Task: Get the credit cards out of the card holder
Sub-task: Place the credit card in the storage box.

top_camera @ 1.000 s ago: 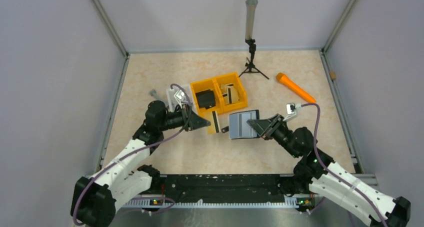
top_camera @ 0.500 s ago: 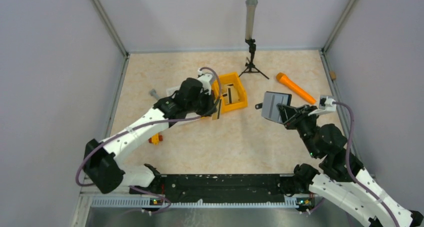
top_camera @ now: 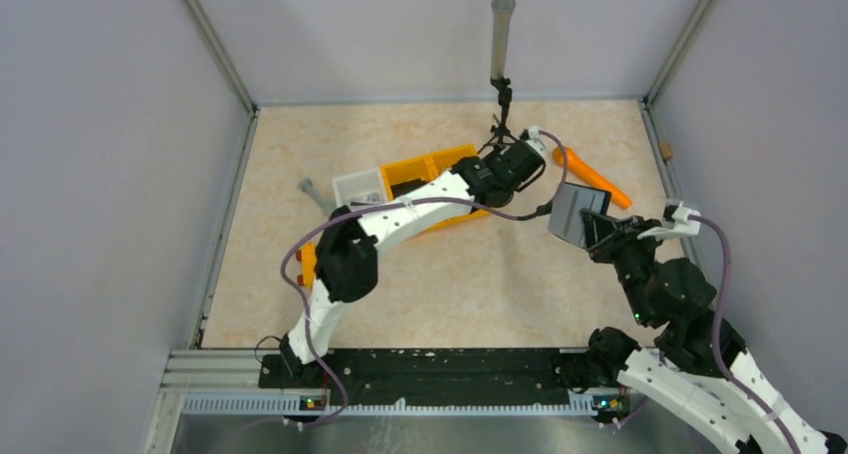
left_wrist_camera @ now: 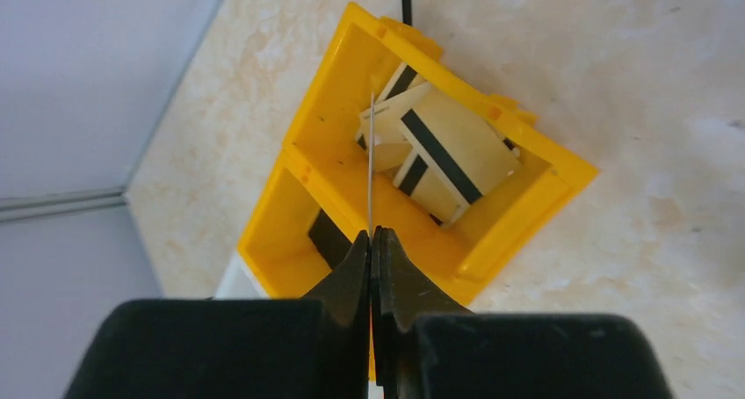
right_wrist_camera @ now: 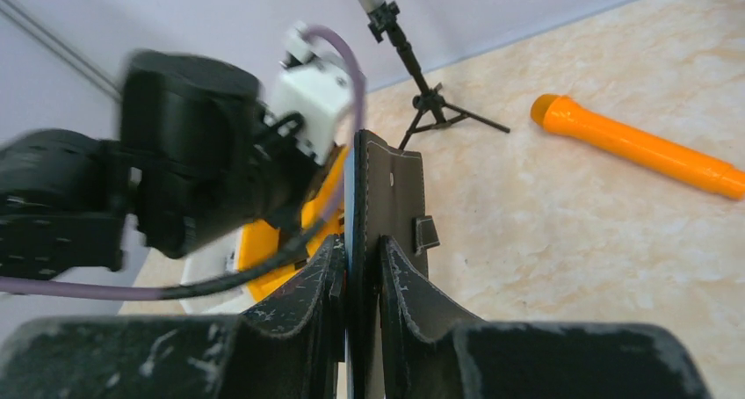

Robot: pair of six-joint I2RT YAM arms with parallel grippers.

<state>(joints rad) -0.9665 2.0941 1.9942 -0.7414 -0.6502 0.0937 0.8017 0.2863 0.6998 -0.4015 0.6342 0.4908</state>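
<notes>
While the right end effector (right_wrist_camera: 360,267) clamps the card holder (right_wrist_camera: 391,188) upright at centre frame, the left end effector (left_wrist_camera: 371,241) pinches one credit card (left_wrist_camera: 371,166) edge-on, long axis pointing straight ahead over the yellow bin (left_wrist_camera: 527,206) holding other cards (left_wrist_camera: 448,148).

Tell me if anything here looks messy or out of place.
Only the cards in the yellow bin: they lie in a crooked, overlapping heap in one compartment, not stacked. Another card is pinched edge-on in the left jaws, pointing toward the bin. Nothing looks spilled or broken.
</notes>
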